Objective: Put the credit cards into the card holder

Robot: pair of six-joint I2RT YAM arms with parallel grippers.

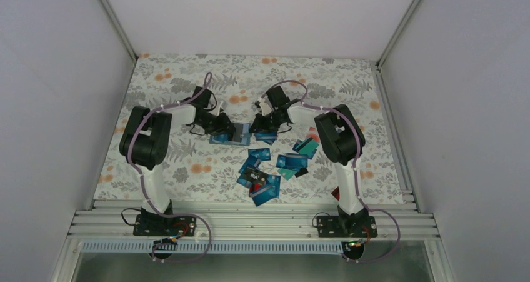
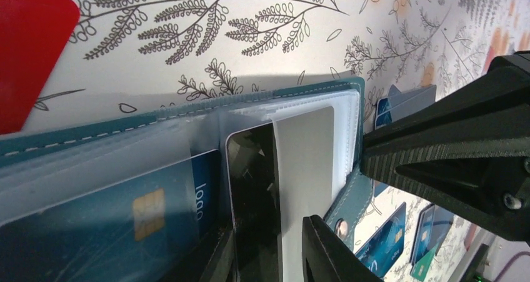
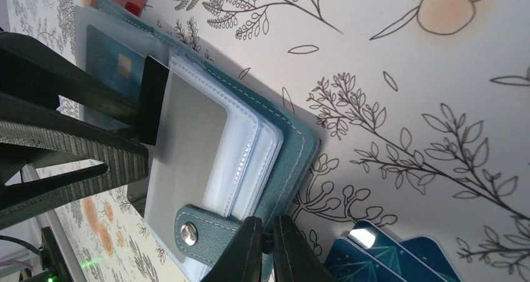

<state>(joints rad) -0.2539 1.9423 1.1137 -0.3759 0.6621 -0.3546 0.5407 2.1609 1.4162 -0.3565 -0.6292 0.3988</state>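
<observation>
The card holder [image 1: 231, 135] lies open on the floral cloth between both grippers, its teal cover [image 3: 294, 151] round clear sleeves. My right gripper [image 3: 267, 222] is shut on the cover's edge beside the snap tab [image 3: 187, 232]. My left gripper [image 2: 267, 232] stands slightly open at the holder's other side. A black card lies between its fingers, partly inside a sleeve. A blue card [image 2: 125, 213] sits in the neighbouring sleeve. Several loose credit cards [image 1: 269, 172], mostly blue and teal, lie scattered nearer the arm bases.
A red card [image 2: 28, 50] lies on the cloth just beyond the holder. Blue cards [image 3: 387, 257] lie close to my right gripper. White walls and aluminium rails enclose the table [image 1: 187, 88].
</observation>
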